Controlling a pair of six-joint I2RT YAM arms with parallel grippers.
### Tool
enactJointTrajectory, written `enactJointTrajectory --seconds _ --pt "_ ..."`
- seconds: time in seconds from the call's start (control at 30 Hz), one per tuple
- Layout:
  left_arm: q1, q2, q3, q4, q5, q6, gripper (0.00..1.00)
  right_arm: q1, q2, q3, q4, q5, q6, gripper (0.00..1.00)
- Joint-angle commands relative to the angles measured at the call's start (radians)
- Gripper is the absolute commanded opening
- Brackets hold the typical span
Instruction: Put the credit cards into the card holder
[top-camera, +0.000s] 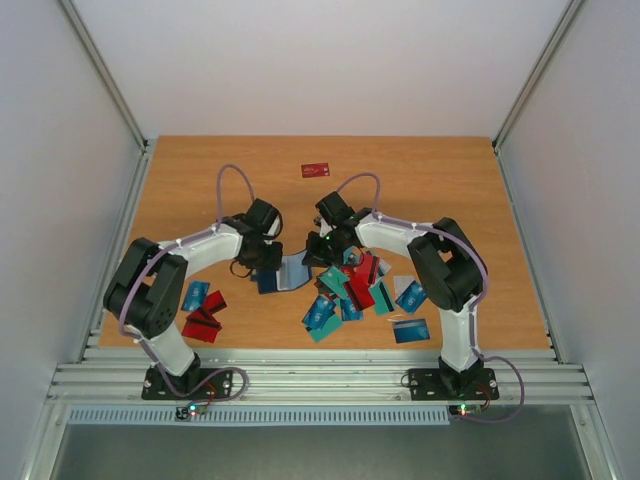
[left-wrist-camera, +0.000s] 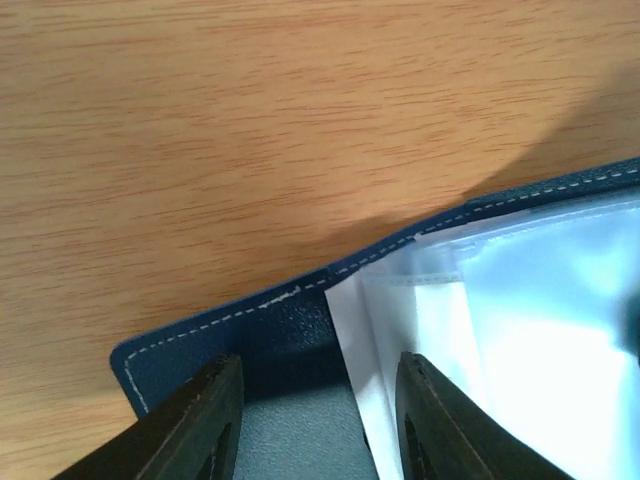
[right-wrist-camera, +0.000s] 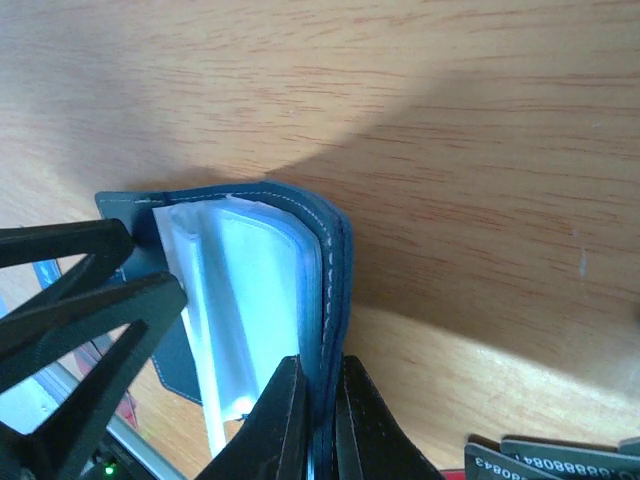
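Prep step by the look of it, no card in yet: getting the dark navy folding card holder with white stitching (right-wrist-camera: 335, 250) spread open. Sitting near the middle of the wooden worktop (top-camera: 430, 180), between the two arms, clear plastic sleeves (left-wrist-camera: 520, 330) fanned out inside.

Right fingers (right-wrist-camera: 290, 420) shut on the navy cover's edge, pinning it. Left fingers (left-wrist-camera: 210, 425) apart, straddling the grey-blue inner flap and the sleeve edge; no grip visible.

Thin plastic credit cards in teal, blue and red (top-camera: 350, 290) heaped toward the near right edge, close by the holder. Smaller lot (top-camera: 203, 310) toward the near left corner. One red card (top-camera: 316, 170) alone toward the far edge.

Next, probably: let go of the cover with the right, then close the left on the inner flap and sleeve edge.

Writing: embossed digits on dark cards (right-wrist-camera: 540, 462) low in the right wrist view, upside down, not reliably readable. No brand legible.
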Motion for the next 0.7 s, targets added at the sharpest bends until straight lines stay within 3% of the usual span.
enactJointTrajectory --seconds 0.0,0.3,0.67 --pt "0.011 -0.01 -0.014 -0.009 -0.052 -0.006 0.44 -0.001 0.049 0.006 -0.031 -0.024 -0.061 0.04" --pt "0.011 -0.061 -0.034 0.004 -0.018 -0.028 0.38 -0.014 0.06 0.076 -0.164 -0.009 -0.157 0.24" --pt "0.021 -0.056 -0.059 -0.009 0.009 -0.019 0.2 -0.015 -0.032 0.147 -0.343 0.053 -0.279 0.46"
